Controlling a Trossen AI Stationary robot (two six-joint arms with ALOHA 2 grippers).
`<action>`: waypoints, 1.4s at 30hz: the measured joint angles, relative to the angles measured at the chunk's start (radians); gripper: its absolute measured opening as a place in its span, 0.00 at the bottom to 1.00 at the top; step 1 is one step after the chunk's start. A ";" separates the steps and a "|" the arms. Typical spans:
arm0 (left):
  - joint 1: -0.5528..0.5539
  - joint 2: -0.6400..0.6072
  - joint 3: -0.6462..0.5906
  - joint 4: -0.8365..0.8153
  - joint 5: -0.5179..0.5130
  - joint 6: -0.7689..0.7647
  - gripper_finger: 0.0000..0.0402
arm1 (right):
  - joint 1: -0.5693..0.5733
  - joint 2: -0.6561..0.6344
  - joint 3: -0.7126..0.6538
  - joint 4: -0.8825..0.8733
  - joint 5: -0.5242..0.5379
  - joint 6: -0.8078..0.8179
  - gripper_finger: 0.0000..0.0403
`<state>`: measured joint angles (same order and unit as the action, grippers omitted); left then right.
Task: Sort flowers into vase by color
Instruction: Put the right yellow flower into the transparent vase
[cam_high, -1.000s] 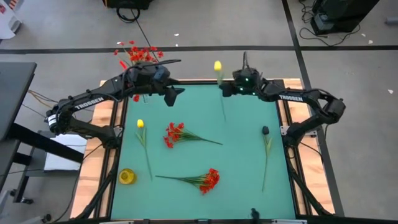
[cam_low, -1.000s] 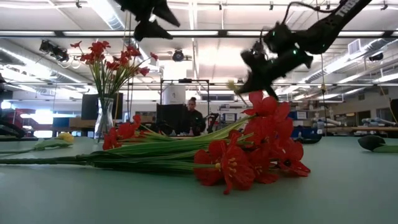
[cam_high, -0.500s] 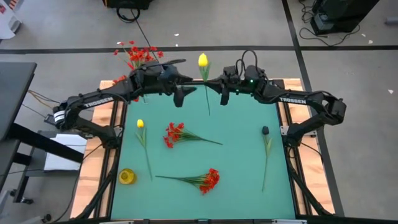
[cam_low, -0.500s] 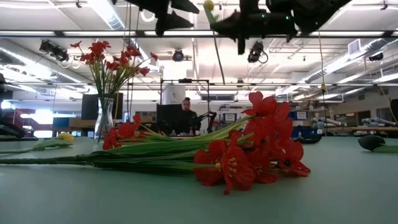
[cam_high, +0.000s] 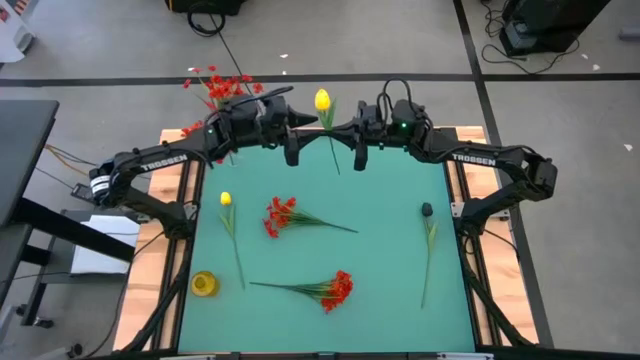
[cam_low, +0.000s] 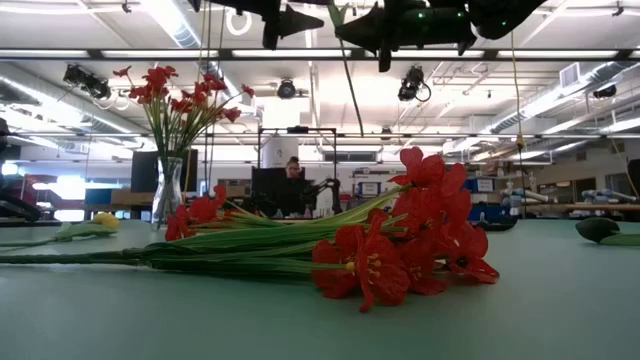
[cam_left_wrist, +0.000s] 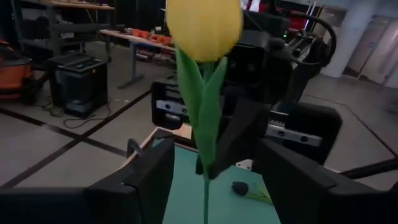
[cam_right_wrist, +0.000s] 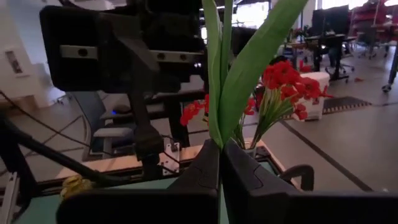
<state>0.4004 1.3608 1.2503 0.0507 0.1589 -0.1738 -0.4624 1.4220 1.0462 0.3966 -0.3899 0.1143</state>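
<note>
My right gripper (cam_high: 341, 134) is shut on a yellow tulip (cam_high: 322, 100), held in the air over the table's far edge. The bud (cam_left_wrist: 204, 25) is on top and the thin stem (cam_low: 349, 90) hangs down. My left gripper (cam_high: 293, 125) is open just left of the tulip, facing it, with one finger to each side of the stem (cam_left_wrist: 205, 196) and not touching it. A glass vase of red flowers (cam_high: 222, 88) stands at the far left corner. Two red sprays (cam_high: 288, 215) (cam_high: 322, 290), a yellow tulip (cam_high: 229, 222) and a dark-budded stem (cam_high: 428, 240) lie flat on the mat. My right gripper pinches the tulip's stem just below the leaves (cam_right_wrist: 219, 144) between its two fingers (cam_right_wrist: 202, 168). The fingers come in level from the table's right and lie across the stem. The flower is lifted clear and roughly upright, with most of the stem hanging below the fingers.
A small yellow pot (cam_high: 204, 283) stands near the mat's (cam_high: 390, 300) near left corner. Wooden borders run along both sides of the mat. People and workbenches show in the room behind. Bare mat lies between the flowers and to the right of centre.
My right gripper has risen and moved toward the table's left, carrying the tulip, whose stem has swung from slanting to hanging nearly upright. My left gripper has moved right and toward the far edge, closing on the tulip, and has stayed open.
</note>
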 joint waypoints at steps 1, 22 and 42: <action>0.000 0.009 0.000 0.013 0.002 -0.005 0.57 | 0.002 0.000 0.000 -0.007 -0.001 -0.011 0.03; -0.001 0.062 0.000 0.126 0.047 0.059 0.03 | 0.007 0.000 0.000 -0.012 0.003 -0.068 0.10; 0.096 -0.379 0.000 -0.453 -0.556 0.162 0.00 | -0.176 -0.002 0.000 -0.351 0.183 0.069 0.35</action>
<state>0.4965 0.9821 1.2507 -0.4025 -0.3972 -0.0120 -0.6389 1.4197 1.0462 0.0454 -0.2072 0.1835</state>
